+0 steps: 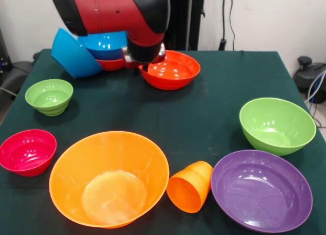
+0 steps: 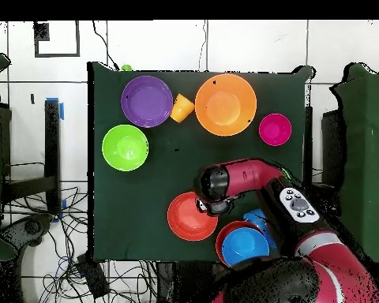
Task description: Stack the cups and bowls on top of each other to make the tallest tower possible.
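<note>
Bowls of glossy round plastic lie scattered over the dark green cloth-covered worktop, and only a short pile has been built. At the far side in the front view, a blue bowl sits nested in a red-orange bowl; a second blue bowl leans tilted against that pair. Just beside them a shallow red-orange bowl stands alone, and the red and black robot arm hangs over its left rim. The hand is partly hidden under the arm's wrist in both views, so whether it is open, closed or gripping anything cannot be told.

Farther out, a small green bowl stands apart on the left of the front view, and a small magenta bowl sits nearer the camera. The large orange bowl stands upright at the near edge. The small orange tapered plastic tumbler lies on its side between that bowl and the large purple bowl, close to both. A larger green bowl stands just behind the purple one.
</note>
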